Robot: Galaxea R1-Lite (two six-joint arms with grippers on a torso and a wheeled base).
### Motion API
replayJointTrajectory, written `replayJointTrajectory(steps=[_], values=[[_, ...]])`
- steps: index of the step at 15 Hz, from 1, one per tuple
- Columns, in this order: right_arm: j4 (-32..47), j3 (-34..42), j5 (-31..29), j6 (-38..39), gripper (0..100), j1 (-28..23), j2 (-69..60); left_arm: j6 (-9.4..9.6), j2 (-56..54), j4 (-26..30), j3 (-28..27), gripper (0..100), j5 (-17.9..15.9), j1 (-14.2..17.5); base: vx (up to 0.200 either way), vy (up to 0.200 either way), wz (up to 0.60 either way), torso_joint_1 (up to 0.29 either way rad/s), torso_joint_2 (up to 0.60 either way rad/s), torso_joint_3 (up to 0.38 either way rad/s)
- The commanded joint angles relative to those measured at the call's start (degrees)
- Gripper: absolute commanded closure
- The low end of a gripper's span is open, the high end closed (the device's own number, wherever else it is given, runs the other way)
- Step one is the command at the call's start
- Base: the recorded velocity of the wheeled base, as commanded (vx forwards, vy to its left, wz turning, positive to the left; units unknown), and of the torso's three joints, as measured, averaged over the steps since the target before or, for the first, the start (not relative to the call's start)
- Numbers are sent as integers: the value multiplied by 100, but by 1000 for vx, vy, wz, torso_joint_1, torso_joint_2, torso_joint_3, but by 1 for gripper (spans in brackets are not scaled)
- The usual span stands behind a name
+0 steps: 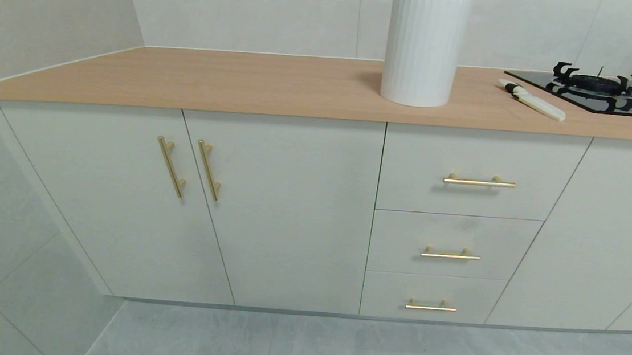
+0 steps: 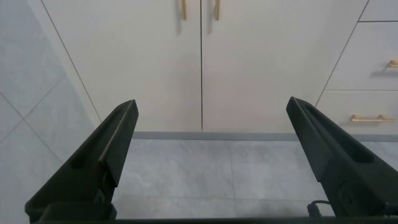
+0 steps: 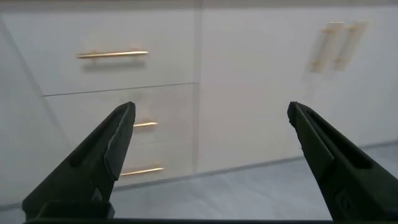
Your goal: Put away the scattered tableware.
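Head view: A wooden surface [image 1: 216, 80] runs above pale cupboard doors [image 1: 187, 206] and a stack of three drawers [image 1: 461, 213], all with gold bar handles. A tall white ribbed jar [image 1: 423, 47] stands on the surface. A knife [image 1: 531, 99] lies flat on the surface between the jar and a black stove [image 1: 604, 91], just beside the stove's edge.

Left wrist view: The left gripper [image 2: 211, 104] has dark fingers [image 2: 106, 155] spread wide, holding nothing. Between and beyond them are the cupboard doors and grey floor [image 2: 205, 168].

Right wrist view: The right gripper [image 3: 210, 106] is also spread wide and empty. Beyond its fingers are the drawers, with the cupboard doors next to them.
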Motion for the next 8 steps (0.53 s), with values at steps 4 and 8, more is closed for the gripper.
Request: replayJointTrajectory(steps=[4,8], values=[[-711,1440,-755,73,0,-622,-1130,-2,2,-1,0,0,1,2,0,0,0,0,0,0],[-122,1493,-148,433,0,-842,-1535,-2,2,-1,0,0,1,2,0,0,0,0,0,0]])
